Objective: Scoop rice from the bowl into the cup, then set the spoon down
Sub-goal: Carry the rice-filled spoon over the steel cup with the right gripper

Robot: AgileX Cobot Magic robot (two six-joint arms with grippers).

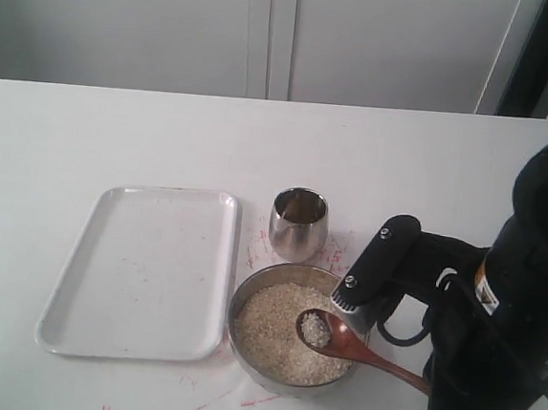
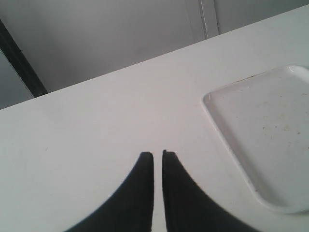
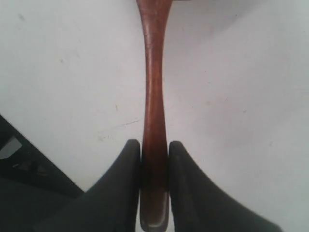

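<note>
The steel bowl (image 1: 244, 296) sits near the table's front edge, filled with rice (image 1: 268, 331). The wooden spoon (image 1: 331, 338) hovers over the bowl's right side with a small heap of grains in its oval bowl. Its handle (image 3: 154, 87) slants down to the right into my right gripper (image 1: 424, 379), which is shut on the handle's end (image 3: 154, 145). The small steel cup (image 1: 298, 224) stands upright just behind the bowl. My left gripper (image 2: 158, 154) is slightly open with nothing in it, over bare table; the exterior view does not show it.
A white rectangular tray (image 1: 143, 270) lies left of the bowl and cup, and its corner (image 2: 270, 130) shows in the left wrist view. The black right arm (image 1: 514, 312) fills the front right. Red marks speckle the table around the bowl.
</note>
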